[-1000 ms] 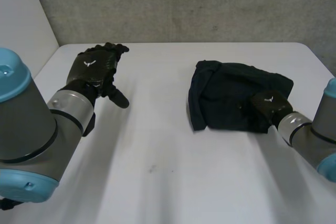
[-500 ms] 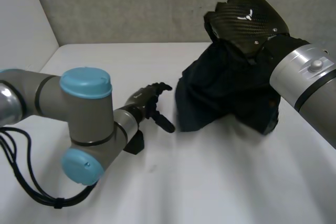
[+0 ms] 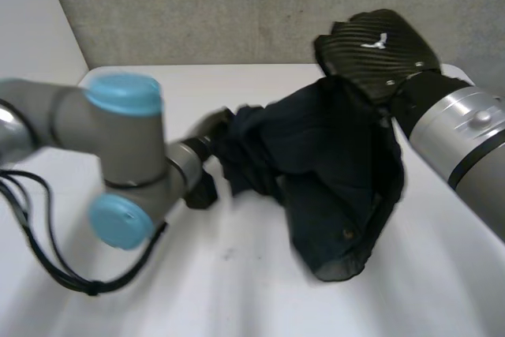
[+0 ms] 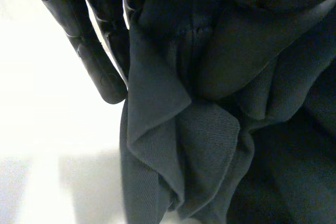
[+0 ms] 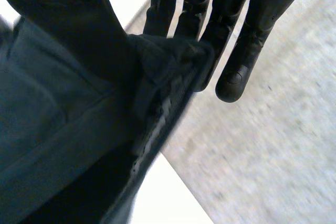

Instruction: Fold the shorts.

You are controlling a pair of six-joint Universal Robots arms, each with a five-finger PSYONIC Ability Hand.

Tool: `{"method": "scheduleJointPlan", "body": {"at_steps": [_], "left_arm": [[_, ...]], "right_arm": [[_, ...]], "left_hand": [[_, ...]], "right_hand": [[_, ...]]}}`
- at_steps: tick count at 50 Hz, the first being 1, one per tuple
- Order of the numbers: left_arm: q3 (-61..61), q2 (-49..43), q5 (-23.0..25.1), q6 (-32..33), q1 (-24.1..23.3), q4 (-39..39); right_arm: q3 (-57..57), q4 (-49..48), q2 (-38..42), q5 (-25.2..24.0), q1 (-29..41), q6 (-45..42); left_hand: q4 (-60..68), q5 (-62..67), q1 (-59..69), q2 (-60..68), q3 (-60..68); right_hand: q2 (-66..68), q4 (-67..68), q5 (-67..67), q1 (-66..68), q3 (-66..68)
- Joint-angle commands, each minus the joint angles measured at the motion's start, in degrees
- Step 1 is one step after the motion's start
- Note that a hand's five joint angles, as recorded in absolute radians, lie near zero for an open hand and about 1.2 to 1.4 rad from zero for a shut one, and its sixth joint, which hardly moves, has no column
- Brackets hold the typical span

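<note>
Shorts [image 3: 331, 163] hang strung between both hands, centre to right of the head view, mostly off the tabletop [image 3: 237, 297]. The lowest fold droops at lower centre-right; can't tell whether it touches the tabletop.

Right hand [image 3: 375, 41] is high at upper right, above the shorts. In its wrist view the thumb pinches a bunched edge of the cloth against straight fingers [image 5: 236, 61], whose tips stick out past the cloth.

Left hand [image 4: 100, 51] is at the shorts' left end, left of centre in the head view, with the arm in from the left. In its wrist view two fingers are straight, side by side, against gathered folds. Cloth covers the rest, and the folds converge into the hand, so it is gripping the cloth.
</note>
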Motion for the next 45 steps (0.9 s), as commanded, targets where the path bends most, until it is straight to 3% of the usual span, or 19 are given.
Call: {"method": "scheduleJointPlan", "body": {"at_steps": [1, 4, 12, 20, 21, 24, 30, 35, 41, 45], "left_arm": [[-2.97, 12.40, 1.44, 14.13, 7.83, -5.70], [-4.28, 15.21, 1.71, 18.43, 9.32, -6.31], [-7.19, 15.58, 1.88, 22.32, 12.14, -6.05], [-0.27, 2.85, 0.92, 26.79, 12.31, -6.31], [0.71, 2.22, 0.92, 27.50, 12.31, -6.66], [0.73, 1.95, 0.74, 30.13, 12.23, -8.33], [-6.30, 11.87, 0.92, 32.60, 12.23, -8.60], [-16.47, 24.86, 0.92, 35.05, 11.79, -0.63], [-28.79, 35.69, 1.01, 42.26, 10.56, 7.82], [-35.04, 38.25, 0.66, 47.10, 5.38, 10.82]], "right_arm": [[0.18, -0.01, 4.46, -0.39, -8.97, 0.10], [-0.17, -0.10, 7.35, -0.39, -9.67, 0.28], [-1.40, -1.50, 18.41, -0.66, -9.15, 2.73], [-8.69, -1.33, 32.66, 0.75, -8.97, 10.37], [-8.87, -0.89, 32.77, 1.01, -8.97, 10.82], [-7.04, 0.95, 30.67, 2.15, -8.97, 11.17], [-0.80, -1.67, 21.88, 1.81, -9.41, 10.82], [3.42, -4.66, 14.85, 1.54, -9.32, 8.11], [5.45, -5.37, 15.63, 1.72, -9.58, -1.12], [3.70, -5.37, 20.01, 1.80, -9.50, -5.52]], "left_hand": [[12.10, 16.49, 19.69, 13.56, 14.35], [12.10, 16.49, 19.69, 13.56, 14.35], [11.79, 16.17, 19.38, 13.25, 14.04], [-26.50, -22.11, -18.91, -25.04, -24.25], [-29.06, -24.68, -21.47, -27.60, -26.81], [-42.64, -38.26, -35.05, -41.18, -40.40], [-51.28, -46.89, -43.69, -49.82, -49.03], [-53.48, -49.09, -45.89, -52.02, -51.23], [-51.47, -47.09, -43.88, -50.01, -49.22], [-47.26, -42.88, -39.67, -45.80, -45.01]], "right_hand": [[13.23, 12.08, 14.17, 25.25, 12.25], [13.23, 12.08, 14.17, 25.25, 12.25], [13.23, 12.08, 14.17, 25.25, 12.25], [13.23, 12.08, 14.17, 25.25, 12.25], [9.63, 8.48, 10.57, 21.64, 8.64], [-35.34, -36.49, -34.40, -23.33, -36.32], [-44.06, -45.20, -43.11, -32.04, -45.04], [-44.74, -45.89, -43.80, -32.73, -45.72], [-44.57, -45.72, -43.63, -32.56, -45.56], [-43.73, -44.88, -42.79, -31.72, -44.72]]}}
